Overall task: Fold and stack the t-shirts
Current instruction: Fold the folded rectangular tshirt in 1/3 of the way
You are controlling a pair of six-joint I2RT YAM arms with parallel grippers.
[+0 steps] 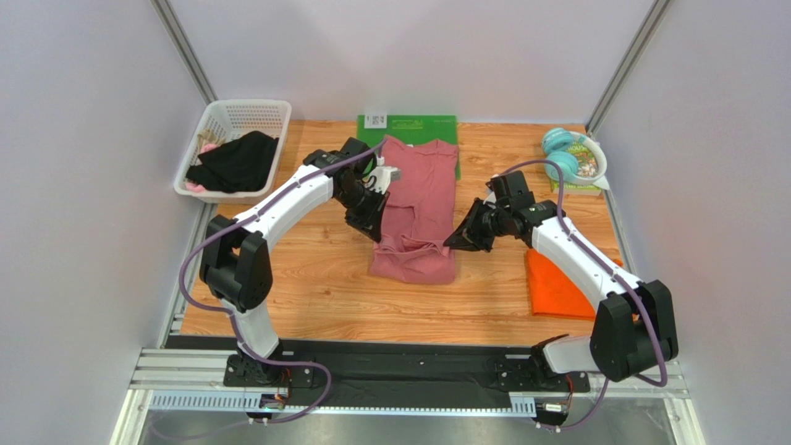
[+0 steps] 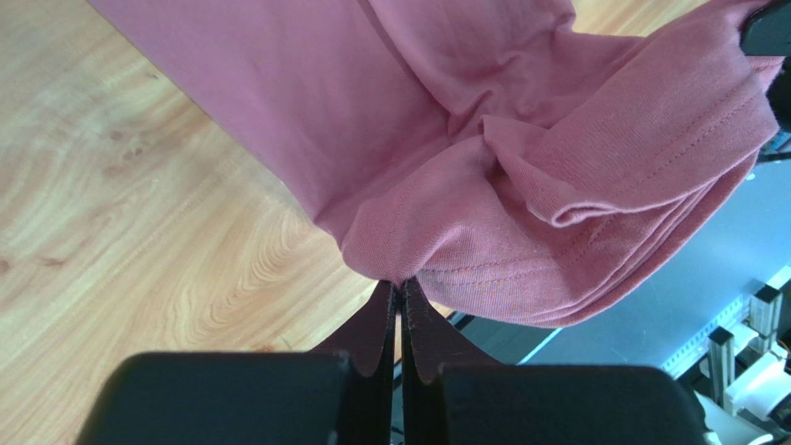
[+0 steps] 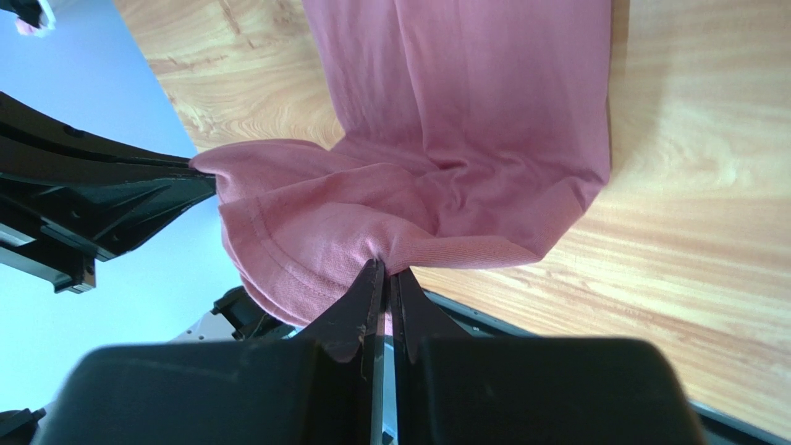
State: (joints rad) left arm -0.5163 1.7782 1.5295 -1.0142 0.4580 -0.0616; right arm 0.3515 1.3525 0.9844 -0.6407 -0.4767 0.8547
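Pink shirt (image 1: pixel 418 199) side edges pinched, seemingly lifted: left end effector (image 2: pixel 400 286), right end effector (image 3: pixel 384 269).

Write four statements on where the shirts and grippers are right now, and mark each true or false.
1. The left gripper and the right gripper are each shut on the pink t-shirt. True.
2. The orange t-shirt is stacked on the pink one. False: it lies apart on the table, by the right arm.
3. The pink t-shirt's far end overlaps the green mat. True.
4. The white basket is empty. False: it holds a black cloth.
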